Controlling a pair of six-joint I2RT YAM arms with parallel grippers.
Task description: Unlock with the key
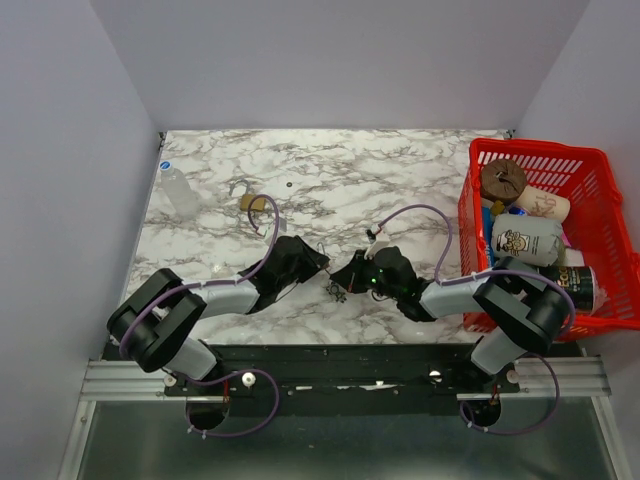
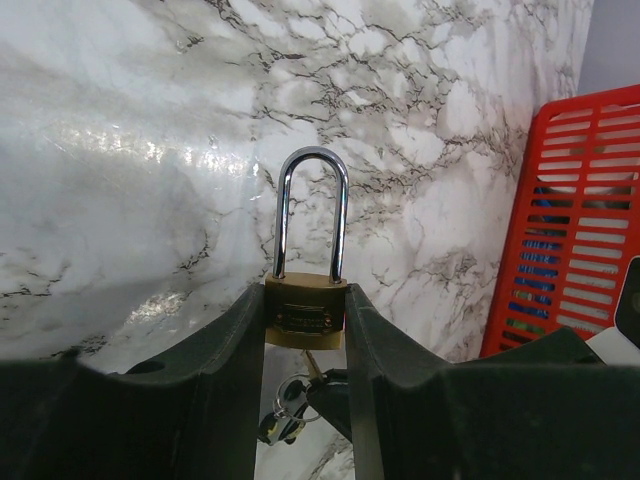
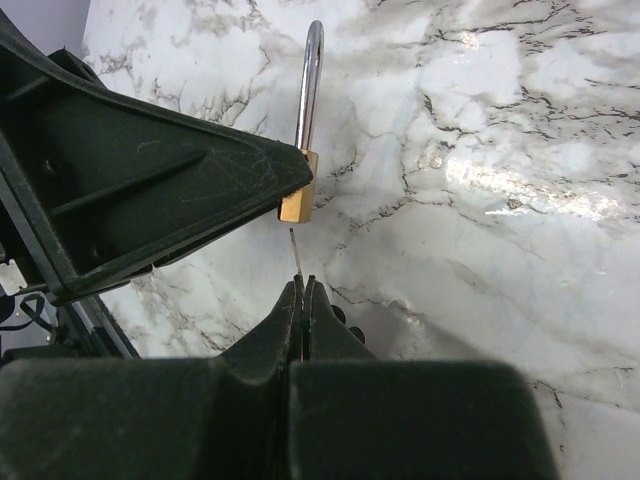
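Note:
A brass padlock (image 2: 305, 318) with a long silver shackle (image 2: 312, 170) is clamped by its body between the fingers of my left gripper (image 2: 305, 296), shackle pointing away. In the right wrist view the padlock (image 3: 298, 205) sticks out past the left finger (image 3: 150, 190). My right gripper (image 3: 303, 284) is shut on the key (image 3: 295, 252), which points up at the lock's underside with its tip just short of it. A ring of spare keys (image 2: 283, 410) hangs below. From above, the left gripper (image 1: 318, 262) and the right gripper (image 1: 350, 275) meet at mid-table.
A red basket (image 1: 475, 215) full of cups and cans stands at the right edge. A clear bottle (image 1: 180, 190) and a small brass item with a wire loop (image 1: 252, 202) lie at the back left of the marble table (image 1: 330, 190).

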